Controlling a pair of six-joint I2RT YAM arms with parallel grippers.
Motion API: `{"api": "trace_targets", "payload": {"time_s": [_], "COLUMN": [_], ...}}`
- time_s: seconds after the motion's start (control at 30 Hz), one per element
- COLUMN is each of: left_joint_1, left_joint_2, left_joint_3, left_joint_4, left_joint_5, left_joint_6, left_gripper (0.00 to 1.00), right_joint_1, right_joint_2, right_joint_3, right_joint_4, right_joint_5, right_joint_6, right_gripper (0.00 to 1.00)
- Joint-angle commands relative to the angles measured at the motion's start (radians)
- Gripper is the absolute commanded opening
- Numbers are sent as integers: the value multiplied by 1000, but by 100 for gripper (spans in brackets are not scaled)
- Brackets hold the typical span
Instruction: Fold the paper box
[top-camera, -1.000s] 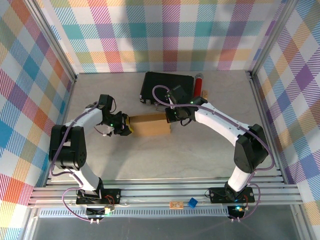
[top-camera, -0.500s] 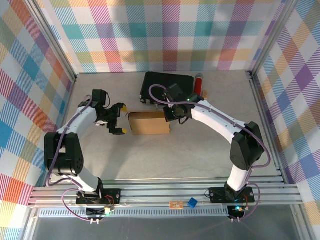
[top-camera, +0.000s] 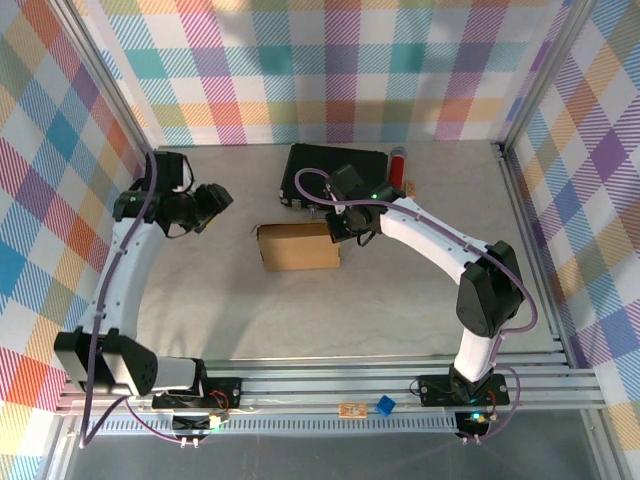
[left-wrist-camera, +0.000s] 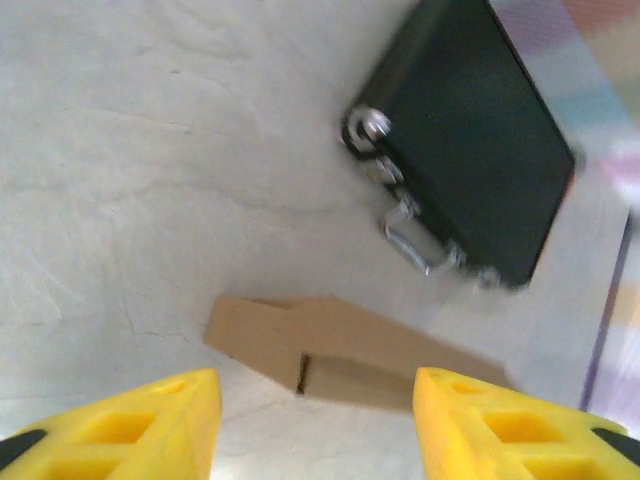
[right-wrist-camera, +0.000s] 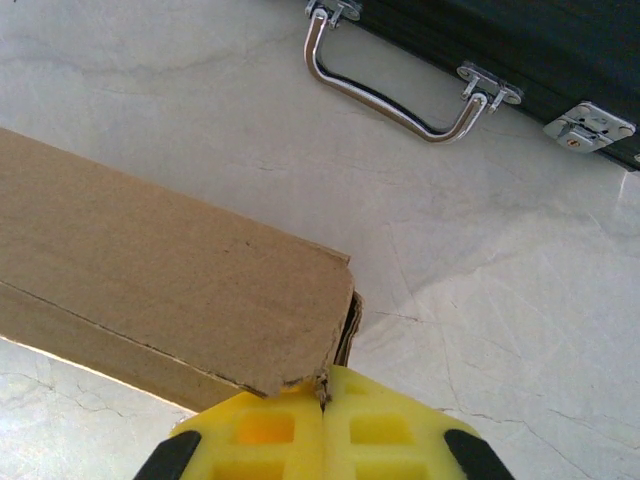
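Note:
The paper box (top-camera: 298, 246) is an opened-up brown cardboard box lying mid-table, also seen in the left wrist view (left-wrist-camera: 340, 345) and the right wrist view (right-wrist-camera: 160, 290). My left gripper (top-camera: 213, 203) hovers up and to the left of the box, well apart from it. It is open, and bare table shows between its yellow fingers (left-wrist-camera: 130, 425). My right gripper (top-camera: 340, 232) is shut, its yellow fingertips (right-wrist-camera: 325, 420) pressed together. They touch the box's ragged far right corner.
A black hard case (top-camera: 335, 170) with a metal handle (right-wrist-camera: 395, 95) lies just behind the box. A red cylinder (top-camera: 397, 165) stands at its right end. Checkered walls close in the table's left, back and right sides.
My left gripper let go of the box's left end and pulled back up and to the left. The box stands opened up. The right gripper stayed at the corner.

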Motion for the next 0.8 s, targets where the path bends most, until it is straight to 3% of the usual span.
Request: {"api": "trace_targets", "payload": {"time_s": [0.0,0.2,0.4,0.57,0.77], "left_joint_1": [-34,-35,-35,-37,-42], "left_joint_2": [-24,-16,-3,38,-19], "left_joint_3": [-117,-197,-214,-194,-255], "left_joint_4": [21,112,167,102,81], "left_joint_5": [64,125,202,309,273], "left_joint_6": [365,557,687,776,809], "left_gripper": [47,39,46,45,46], "right_joint_1": [2,-17,-27,-37,-42], "right_joint_2": [36,54,69,83,99], "right_joint_3": [15,40,64,85,101], "right_joint_4": [-88,-115,-133,-153,-165], "right_joint_5": [-27,-56,-69,-77,-81], "right_joint_6": [-32,-63,-79,-83,-76], "right_gripper": [0,0,0,0,0]}}
